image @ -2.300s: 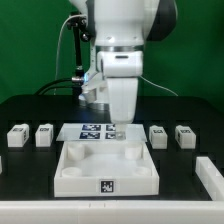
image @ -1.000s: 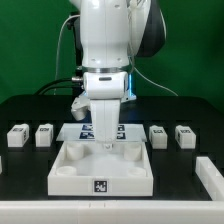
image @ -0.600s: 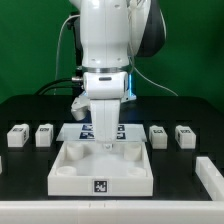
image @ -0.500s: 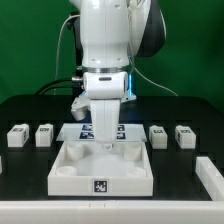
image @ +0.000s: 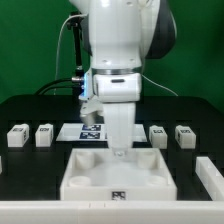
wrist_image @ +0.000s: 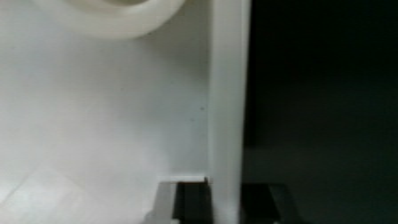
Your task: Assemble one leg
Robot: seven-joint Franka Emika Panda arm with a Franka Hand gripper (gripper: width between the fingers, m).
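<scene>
While the nearest small white plastic leg [image: 158, 134] lay well apart, the gripper's [image: 120, 150] fingers [wrist_image: 191, 205] seemingly pinched the white square tray's [image: 90, 183] wall.

Bright, even overhead light fills the exterior view: the glossy white robot arm [image: 118, 50] is nearly washed out, the matte black table [image: 30, 165] swallows detail, and soft shadows pool inside the large white square plastic tray [image: 90, 182]. The wrist view is close and blurred; half of it falls black, and the fingers [wrist_image: 191, 207] of the gripper [wrist_image: 224, 205] are mere dark smears.
</scene>
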